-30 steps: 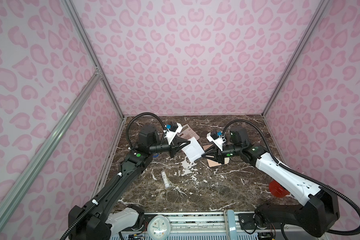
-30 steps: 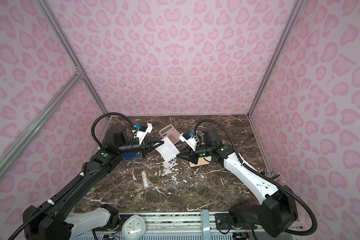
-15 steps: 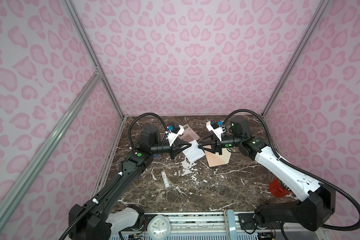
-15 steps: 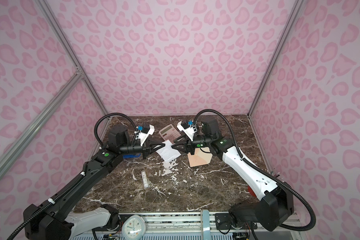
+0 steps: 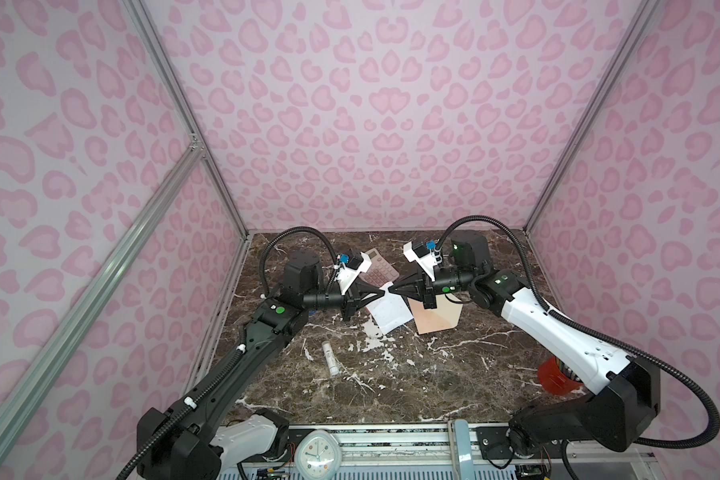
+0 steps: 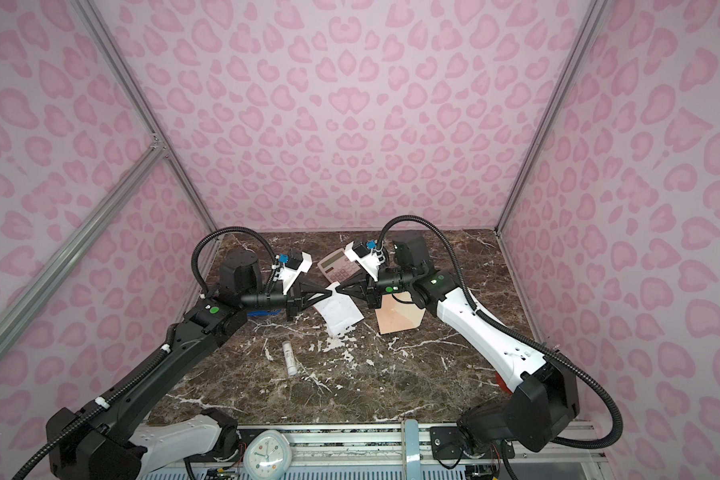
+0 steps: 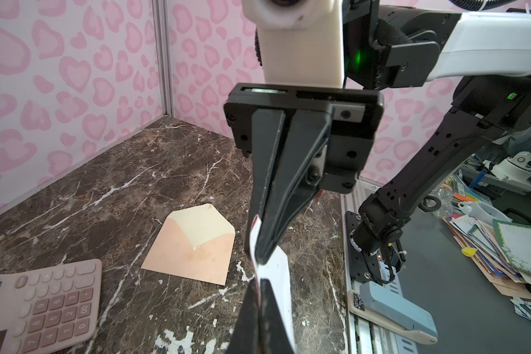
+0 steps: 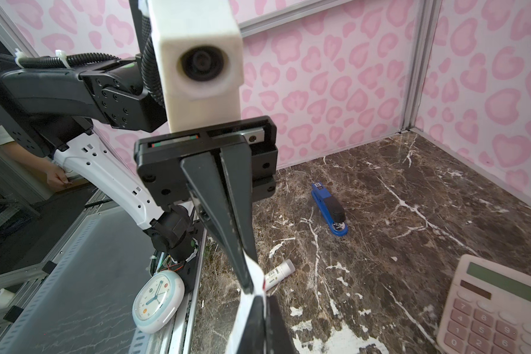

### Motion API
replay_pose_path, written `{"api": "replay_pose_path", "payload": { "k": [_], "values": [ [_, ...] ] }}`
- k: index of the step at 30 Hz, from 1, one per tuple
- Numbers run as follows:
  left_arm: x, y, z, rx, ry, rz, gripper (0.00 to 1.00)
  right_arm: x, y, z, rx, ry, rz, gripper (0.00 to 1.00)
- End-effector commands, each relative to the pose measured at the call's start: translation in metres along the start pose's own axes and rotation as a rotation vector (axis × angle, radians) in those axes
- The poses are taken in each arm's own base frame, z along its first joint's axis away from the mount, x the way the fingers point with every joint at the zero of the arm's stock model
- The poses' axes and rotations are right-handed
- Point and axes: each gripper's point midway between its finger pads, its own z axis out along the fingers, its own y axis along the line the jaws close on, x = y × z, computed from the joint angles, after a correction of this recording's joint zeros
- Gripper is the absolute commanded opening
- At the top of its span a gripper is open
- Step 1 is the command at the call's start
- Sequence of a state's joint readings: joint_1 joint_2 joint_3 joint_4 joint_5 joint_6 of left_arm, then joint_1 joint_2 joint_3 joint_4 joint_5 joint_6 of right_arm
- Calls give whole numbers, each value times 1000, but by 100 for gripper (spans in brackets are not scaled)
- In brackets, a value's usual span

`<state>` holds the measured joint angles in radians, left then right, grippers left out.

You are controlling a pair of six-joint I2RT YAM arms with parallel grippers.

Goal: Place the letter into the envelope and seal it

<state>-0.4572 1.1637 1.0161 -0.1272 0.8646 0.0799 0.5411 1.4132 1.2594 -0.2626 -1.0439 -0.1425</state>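
White with a thin red edge, the letter (image 5: 388, 316) hangs above the far half of the surface (image 5: 433, 386), about midway between its left and right edges. Both pincers have it. The left pincer (image 5: 381, 294) and the right pincer (image 5: 392, 289) meet tip to tip from opposite sides, each pressed together on the sheet's upper end. From that pinched end the letter's long axis slopes down toward the front edge, with the pale face turned up. In both wrist views the sheet shows almost edge-on between the black fingers (image 7: 276, 190). I cannot tell whether its lower end touches the marble.

The envelope (image 5: 435, 320) lies flat just beside the letter, toward the right edge. Its peach body is nearer the letter and its paler cream flap points toward the right edge. The letter is wholly outside it.

A pink calculator (image 5: 377, 272) lies beyond the pincers toward the far edge. A white glue stick (image 5: 330, 358) lies nearer the front, left of the letter, and a blue stapler (image 8: 330, 211) sits toward the left edge. Near the right edge a red cup (image 5: 551, 376) is mostly hidden behind the right arm, so I cannot make out what it holds.
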Motion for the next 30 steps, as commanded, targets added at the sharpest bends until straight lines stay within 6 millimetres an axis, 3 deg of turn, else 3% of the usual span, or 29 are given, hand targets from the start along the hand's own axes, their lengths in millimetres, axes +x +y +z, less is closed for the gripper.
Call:
{"api": "replay_pose_path", "payload": {
  "k": [1, 2, 4, 7, 9, 13, 16, 25, 28, 30],
  "values": [
    [-11, 1, -4, -18, -33, 44, 4, 13, -4, -1, 26, 26, 17, 18],
    [-12, 2, -6, -21, -36, 44, 4, 16, -4, -2, 29, 30, 22, 18],
    [-14, 4, -7, -24, -42, 42, 4, 22, -5, -3, 31, 36, 32, 0],
    [-17, 5, -9, -24, -56, 37, 4, 34, -7, -5, 38, 59, 55, 0],
    [-20, 7, -9, -26, -67, 35, 4, 41, -10, -5, 55, 74, 61, 14],
    [-23, 8, -10, -28, -81, 32, 4, 51, -12, -7, 65, 89, 75, 16],
    [-27, 9, -11, -30, -91, 33, 4, 56, -13, -8, 64, 93, 88, 0],
    [-29, 13, -14, -54, -99, 26, 4, 59, -20, -12, 90, 97, 104, 10],
    [-29, 14, -14, -63, -101, 24, 4, 60, -22, -14, 95, 96, 116, 0],
    [-29, 15, -14, -70, -99, 21, 4, 60, -23, -15, 101, 98, 117, 1]
  ]
}}
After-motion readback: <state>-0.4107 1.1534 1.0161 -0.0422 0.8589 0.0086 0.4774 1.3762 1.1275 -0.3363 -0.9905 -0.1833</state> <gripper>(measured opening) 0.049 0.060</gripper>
